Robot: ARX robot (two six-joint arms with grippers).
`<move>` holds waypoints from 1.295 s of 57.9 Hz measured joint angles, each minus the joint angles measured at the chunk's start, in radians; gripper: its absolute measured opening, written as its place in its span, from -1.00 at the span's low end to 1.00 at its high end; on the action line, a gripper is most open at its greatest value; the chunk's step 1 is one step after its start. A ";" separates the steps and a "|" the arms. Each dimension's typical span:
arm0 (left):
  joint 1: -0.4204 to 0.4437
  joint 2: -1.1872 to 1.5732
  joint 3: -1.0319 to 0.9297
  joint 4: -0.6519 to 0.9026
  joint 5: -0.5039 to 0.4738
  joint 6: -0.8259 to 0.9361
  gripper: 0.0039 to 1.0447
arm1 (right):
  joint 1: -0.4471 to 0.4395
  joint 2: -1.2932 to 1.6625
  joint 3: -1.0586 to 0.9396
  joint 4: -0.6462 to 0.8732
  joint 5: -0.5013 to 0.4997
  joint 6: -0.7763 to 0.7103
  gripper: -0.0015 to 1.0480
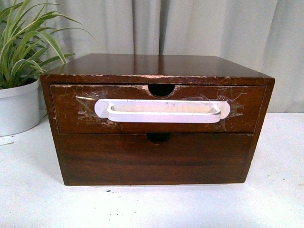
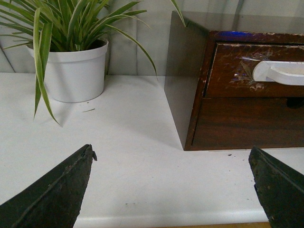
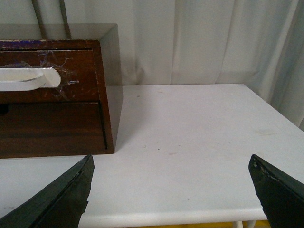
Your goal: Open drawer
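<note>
A dark wooden chest stands on the white table. Its upper drawer is dark brown and scratched, with a long white bar handle held by clear tape and a half-round notch at its top edge; it looks shut. The drawer also shows in the left wrist view and the right wrist view. Neither gripper shows in the front view. My left gripper is open and empty, low over the table's front edge, left of the chest. My right gripper is open and empty, right of the chest.
Below is a plain handleless lower drawer. A white pot with a green striped plant stands left of the chest, also in the left wrist view. A pale curtain hangs behind. The table's front edge lies near my right gripper.
</note>
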 joint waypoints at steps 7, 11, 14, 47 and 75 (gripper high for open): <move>0.000 0.000 0.000 0.000 0.000 0.000 0.88 | 0.000 0.000 0.000 0.000 0.000 0.000 0.83; 0.000 0.000 0.000 0.000 0.000 0.000 0.88 | 0.000 0.000 0.000 0.000 0.000 0.000 0.83; 0.000 0.000 0.000 0.000 0.000 0.000 0.88 | 0.000 0.000 0.000 0.000 0.000 0.000 0.83; 0.000 0.000 0.000 0.000 0.000 0.000 0.88 | 0.000 0.000 0.000 0.000 0.000 0.000 0.83; -0.043 0.177 0.095 -0.121 -0.037 -0.018 0.88 | -0.108 0.182 0.088 -0.118 -0.483 -0.172 0.83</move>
